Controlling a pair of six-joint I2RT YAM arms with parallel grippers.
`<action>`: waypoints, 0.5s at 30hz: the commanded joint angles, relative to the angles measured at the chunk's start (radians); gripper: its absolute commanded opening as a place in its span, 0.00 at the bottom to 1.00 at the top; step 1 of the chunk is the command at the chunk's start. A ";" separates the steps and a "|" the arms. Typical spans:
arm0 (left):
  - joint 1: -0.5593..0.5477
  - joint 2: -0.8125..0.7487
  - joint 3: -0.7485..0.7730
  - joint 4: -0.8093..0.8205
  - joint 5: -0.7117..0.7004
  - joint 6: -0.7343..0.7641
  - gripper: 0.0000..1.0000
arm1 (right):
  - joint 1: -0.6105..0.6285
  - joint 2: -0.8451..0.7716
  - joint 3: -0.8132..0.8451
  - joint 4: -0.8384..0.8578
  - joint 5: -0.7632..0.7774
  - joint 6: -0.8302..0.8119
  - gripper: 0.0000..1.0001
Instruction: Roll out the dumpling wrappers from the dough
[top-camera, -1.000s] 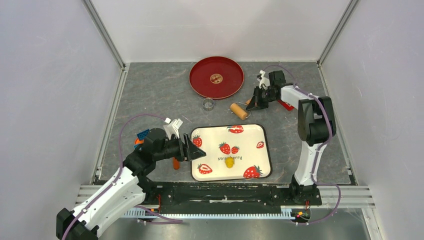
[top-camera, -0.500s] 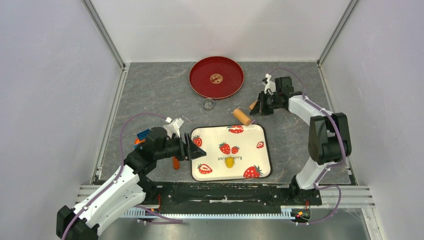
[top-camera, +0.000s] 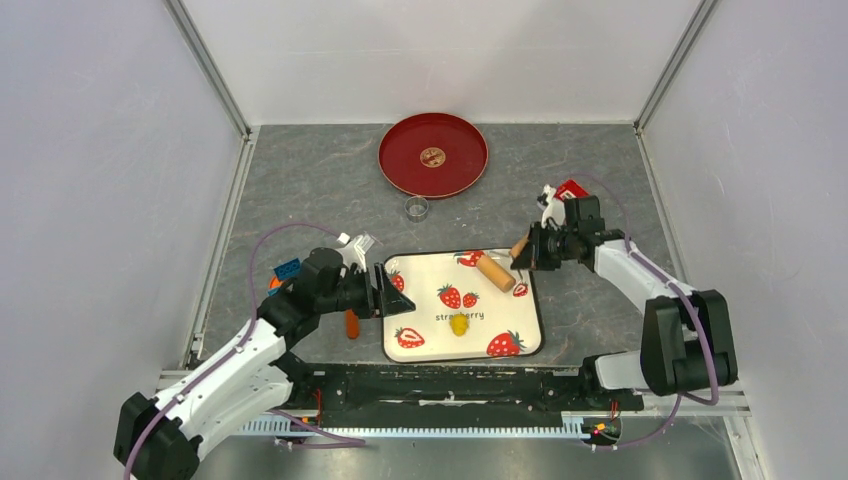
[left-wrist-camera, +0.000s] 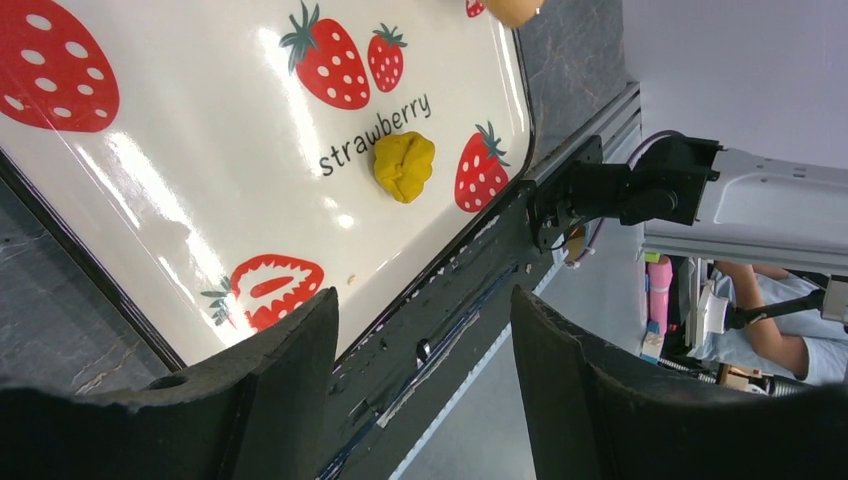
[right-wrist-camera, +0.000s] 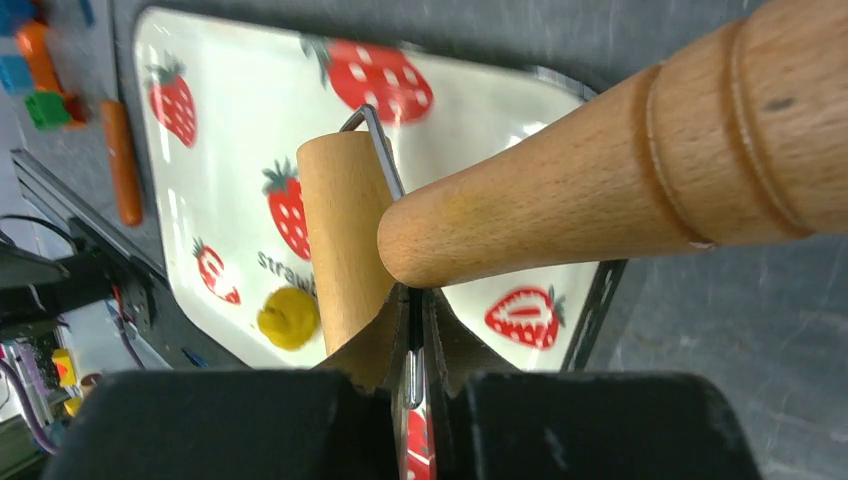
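Right end effector (top-camera: 522, 256) low, around roller (top-camera: 495, 272)

The rolling pin (right-wrist-camera: 560, 200) is pale, smooth turned wood with a thin metal wire frame (right-wrist-camera: 375, 140). The tray (left-wrist-camera: 200, 150) is glossy and throws bright glare. The dough (left-wrist-camera: 404, 166) looks matt and crumpled. The desk (top-camera: 320, 180) is matt grey, stone-patterned. The red plate (top-camera: 460, 150) has a soft sheen. The left gripper (left-wrist-camera: 425, 340) has matt black, grainy jaws.
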 joint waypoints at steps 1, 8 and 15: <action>-0.002 0.056 0.051 0.048 0.031 0.011 0.68 | -0.003 -0.086 -0.095 0.017 0.005 -0.023 0.00; -0.027 0.161 0.102 0.077 0.026 0.015 0.68 | -0.003 -0.190 -0.213 -0.009 0.073 -0.024 0.26; -0.060 0.175 0.134 0.062 -0.019 0.028 0.68 | -0.002 -0.244 -0.185 -0.069 0.182 -0.028 0.61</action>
